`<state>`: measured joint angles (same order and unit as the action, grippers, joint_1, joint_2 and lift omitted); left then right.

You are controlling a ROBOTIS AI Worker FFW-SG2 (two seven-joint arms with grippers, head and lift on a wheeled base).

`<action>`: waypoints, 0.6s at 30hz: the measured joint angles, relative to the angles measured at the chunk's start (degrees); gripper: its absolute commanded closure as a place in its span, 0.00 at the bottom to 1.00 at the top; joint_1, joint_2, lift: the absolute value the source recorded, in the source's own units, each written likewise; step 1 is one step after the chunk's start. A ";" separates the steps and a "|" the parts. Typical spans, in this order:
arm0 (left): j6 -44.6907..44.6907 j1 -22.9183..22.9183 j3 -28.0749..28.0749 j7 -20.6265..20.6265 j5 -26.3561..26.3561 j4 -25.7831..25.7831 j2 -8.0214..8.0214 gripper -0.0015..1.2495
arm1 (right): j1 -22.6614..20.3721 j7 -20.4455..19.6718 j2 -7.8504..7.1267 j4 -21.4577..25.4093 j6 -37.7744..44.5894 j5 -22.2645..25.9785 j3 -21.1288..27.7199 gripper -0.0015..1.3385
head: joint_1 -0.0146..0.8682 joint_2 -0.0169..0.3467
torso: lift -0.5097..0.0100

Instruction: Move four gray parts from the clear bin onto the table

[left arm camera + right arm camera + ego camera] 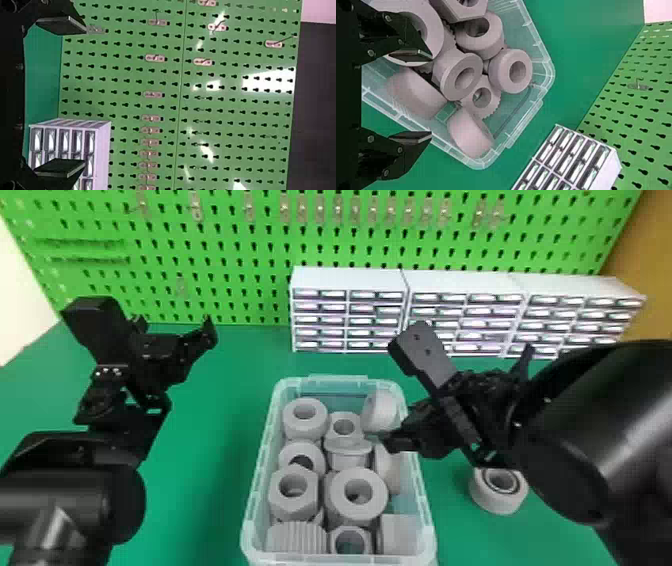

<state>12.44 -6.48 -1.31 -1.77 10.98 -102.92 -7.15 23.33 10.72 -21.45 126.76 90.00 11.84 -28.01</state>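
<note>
Right wrist view: the right gripper has its fingers spread wide, holding nothing, with a gray part on its side framed past the gap. That part rests inside the clear bin, along the right wall, its longer outline running roughly near to far beside the wall. One finger lies over the bin's contents, the other about at the right wall; how high they hang I cannot tell. From the head view, the wall-side part looks just near of the fingers and lower, so the coming move probably wants a small shift nearer, then down, with the fingers straddling its thin way if the wall leaves room. The right arm is clearly the closer one; the left gripper is parked open and empty, left of the bin. The head view also gives a loose gray part on the green table, right of the bin.
</note>
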 measured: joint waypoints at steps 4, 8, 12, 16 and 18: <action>0.10 0.01 0.05 -0.17 0.00 0.00 -0.01 0.09 | -1.12 -0.02 -0.56 1.07 0.00 -0.07 0.61 0.42 | 0.79 0.12 | 0.89; 0.31 0.09 0.08 -0.33 0.00 0.00 -0.01 0.09 | -3.06 -0.08 -1.65 2.85 0.00 -0.56 1.98 0.42 | 0.79 0.12 | 0.89; 0.45 0.24 0.04 -0.42 -0.06 -0.08 -0.01 0.09 | -4.71 -0.08 -2.45 4.36 0.00 -2.30 2.67 0.42 | 0.79 0.12 | 0.89; 0.70 0.43 -0.07 -0.44 -0.12 -0.27 -0.02 0.09 | -5.46 -0.09 -3.13 4.88 0.00 -3.01 2.36 0.42 | 0.79 0.12 | 0.89; 0.81 0.48 -0.13 -0.46 -0.16 -0.35 -0.03 0.09 | -5.77 -0.09 -3.48 4.96 0.00 -3.18 2.16 0.42 | 0.79 0.12 | 0.89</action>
<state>13.25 -6.00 -1.44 -2.23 10.83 -103.27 -7.18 17.56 10.63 -24.93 131.72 90.00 8.67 -25.84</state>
